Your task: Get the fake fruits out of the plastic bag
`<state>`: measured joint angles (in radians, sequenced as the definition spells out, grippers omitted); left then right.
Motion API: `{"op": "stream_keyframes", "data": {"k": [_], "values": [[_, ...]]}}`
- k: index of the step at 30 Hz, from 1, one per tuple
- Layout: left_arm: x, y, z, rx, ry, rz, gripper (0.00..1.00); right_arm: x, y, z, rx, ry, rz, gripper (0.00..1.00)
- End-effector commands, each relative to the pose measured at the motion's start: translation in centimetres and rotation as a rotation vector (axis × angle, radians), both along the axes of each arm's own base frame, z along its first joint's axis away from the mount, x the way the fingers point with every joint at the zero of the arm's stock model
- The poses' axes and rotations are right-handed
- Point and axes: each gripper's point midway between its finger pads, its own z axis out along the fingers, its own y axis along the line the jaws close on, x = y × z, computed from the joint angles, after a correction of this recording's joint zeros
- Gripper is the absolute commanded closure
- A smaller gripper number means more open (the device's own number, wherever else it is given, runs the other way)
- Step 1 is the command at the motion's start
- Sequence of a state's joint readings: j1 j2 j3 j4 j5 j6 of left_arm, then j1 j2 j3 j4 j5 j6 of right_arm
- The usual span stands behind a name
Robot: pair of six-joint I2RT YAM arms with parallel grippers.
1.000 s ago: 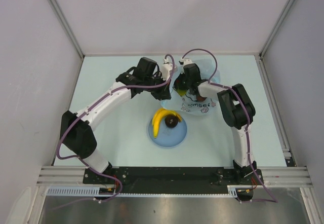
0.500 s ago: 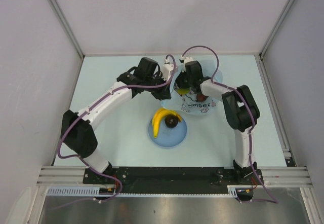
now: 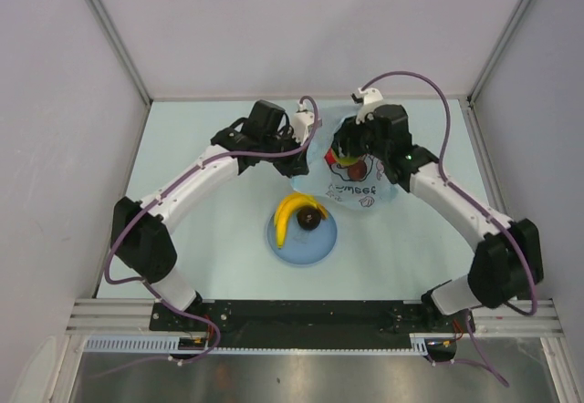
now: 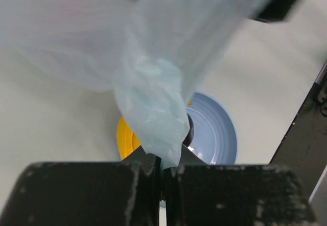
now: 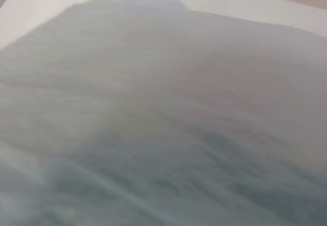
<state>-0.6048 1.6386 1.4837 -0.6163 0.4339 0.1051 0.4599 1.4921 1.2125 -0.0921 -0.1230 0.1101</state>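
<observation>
The pale-blue plastic bag [image 3: 362, 191] with its cartoon print lies at the back middle of the table. My left gripper [image 4: 162, 160] is shut on a bunched edge of the bag [image 4: 153, 108] and holds it up. My right gripper [image 3: 350, 154] reaches into the bag's mouth, and the film hides its jaws. A red fruit [image 3: 330, 157] and a darker red one [image 3: 359, 168] show inside the mouth. The bag film [image 5: 163, 134] blurs most of the right wrist view. A yellow banana [image 3: 288, 213] and a small maroon fruit [image 3: 310, 219] rest on the blue plate [image 3: 306, 248].
The blue plate [image 4: 217, 134] sits in front of the bag, between the two arms, with the banana [image 4: 126, 140] on it. Grey walls stand close on the left, back and right. A metal rail runs along the near edge.
The right arm has swung its elbow far out to the right, and its wrist has shifted right over the bag. The left arm, plate and fruits on it stayed put.
</observation>
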Motion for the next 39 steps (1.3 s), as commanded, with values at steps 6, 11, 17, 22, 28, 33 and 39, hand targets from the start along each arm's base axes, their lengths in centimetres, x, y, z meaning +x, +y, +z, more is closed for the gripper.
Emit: {"op": "stream_keyframes", "data": {"k": [6, 11, 17, 22, 28, 33, 39], "values": [[2.0, -0.8, 3.0, -0.009, -0.107, -0.008, 1.00, -10.8, 0.3, -1.1, -0.061, -0.032, 0.350, 0.53], [1.8, -1.5, 6.3, -0.073, -0.151, -0.036, 1.00, -11.8, -0.4, -5.6, -0.079, 0.045, 0.327, 0.52], [-1.1, -2.2, 10.3, -0.189, -0.183, -0.159, 1.00, -7.7, -3.1, -7.6, -0.094, 0.057, 0.156, 0.51], [-1.4, -2.3, 10.2, -0.198, -0.168, -0.171, 1.00, -6.5, -3.8, -8.1, -0.128, 0.065, 0.138, 0.53], [2.1, -1.5, 6.8, -0.078, -0.174, -0.035, 1.00, -12.7, 0.9, -5.1, -0.210, -0.031, 0.428, 0.55], [2.7, -1.7, 5.3, -0.058, -0.147, -0.024, 1.00, -19.0, 2.5, -2.8, -0.269, -0.140, 0.639, 0.55], [3.7, -2.0, 6.0, -0.090, -0.131, -0.001, 1.00, -23.6, 2.6, -4.7, -0.414, -0.198, 0.908, 0.57]]}}
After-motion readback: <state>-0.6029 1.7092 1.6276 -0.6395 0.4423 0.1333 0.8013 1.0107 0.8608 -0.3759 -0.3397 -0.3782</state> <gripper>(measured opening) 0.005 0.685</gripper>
